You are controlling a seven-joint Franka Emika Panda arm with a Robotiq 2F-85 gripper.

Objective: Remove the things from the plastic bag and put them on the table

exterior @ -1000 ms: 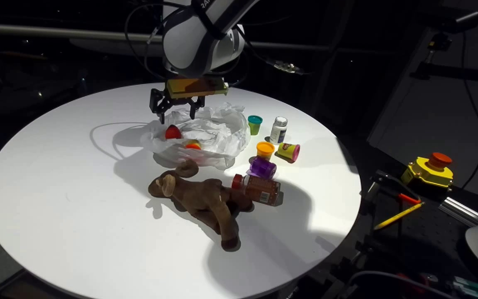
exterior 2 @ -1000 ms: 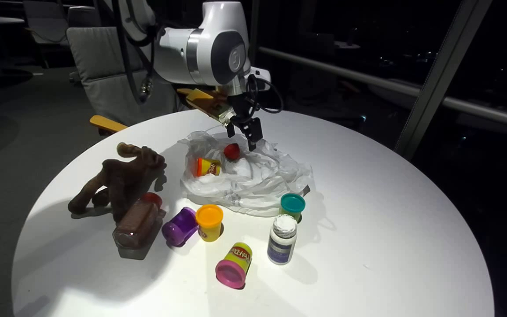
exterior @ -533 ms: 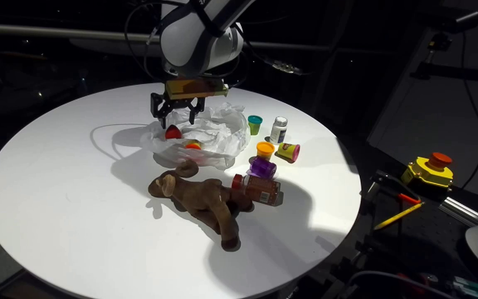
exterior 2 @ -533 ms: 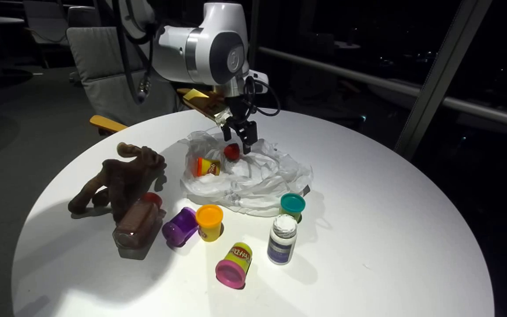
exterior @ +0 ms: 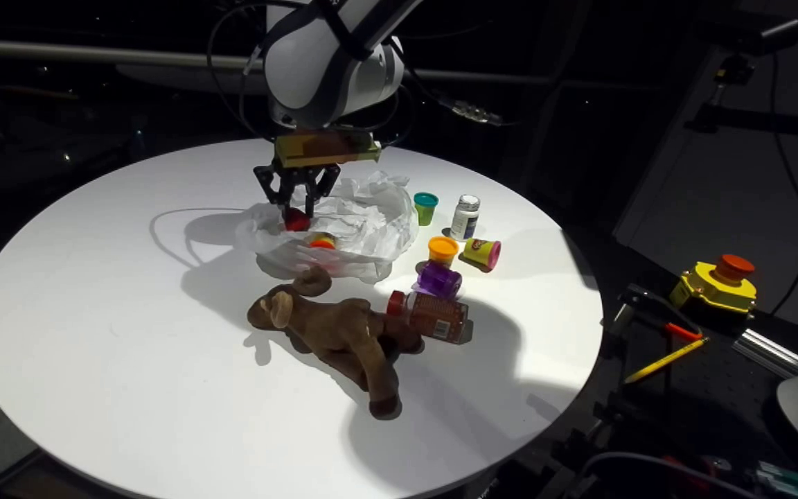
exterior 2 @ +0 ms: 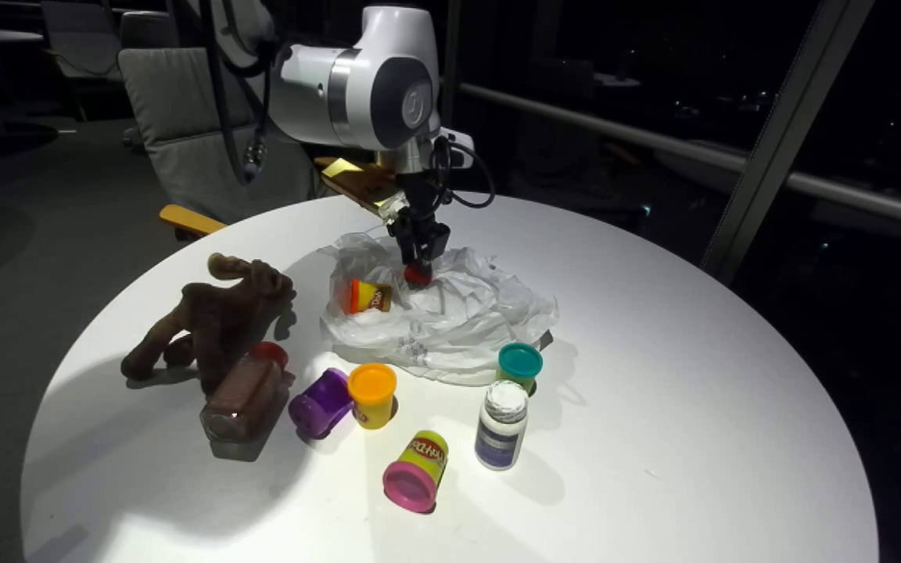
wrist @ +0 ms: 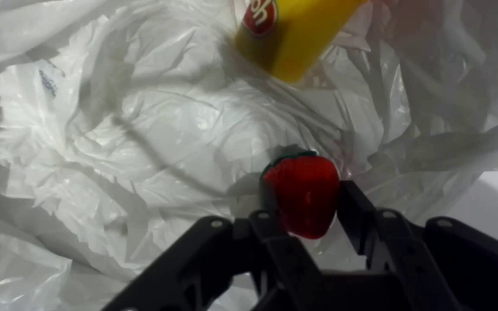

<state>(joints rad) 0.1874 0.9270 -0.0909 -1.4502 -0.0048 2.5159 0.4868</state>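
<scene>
A red toy strawberry [wrist: 307, 172] with a green top lies on the crumpled, whitish plastic bag [exterior 2: 482, 313]. My gripper [wrist: 308, 193] is closed around it, one finger against either side, the fruit still low on the film. A yellow tub with an orange-red lid [exterior 2: 370, 297] also rests on the bag, beside the strawberry. Out on the white table [exterior: 129, 346] lie the brown plush animal [exterior: 343, 326], a purple container [exterior 2: 321, 403], an orange-lidded tub [exterior 2: 372, 395], a pink-lidded tub [exterior 2: 417, 473] and a teal-lidded tub [exterior 2: 519, 362].
A brown bottle with a red cap [exterior: 433, 317] lies on its side against the plush animal's legs. Upright near the teal-lidded tub stands a white bottle [exterior 2: 501, 430]. A grey chair [exterior 2: 184, 133] is behind the table's far edge in an exterior view.
The gripper has come down a little and its fingers have drawn together from wide apart onto the strawberry, which has shifted slightly. Everything else on the table has stayed in place.
</scene>
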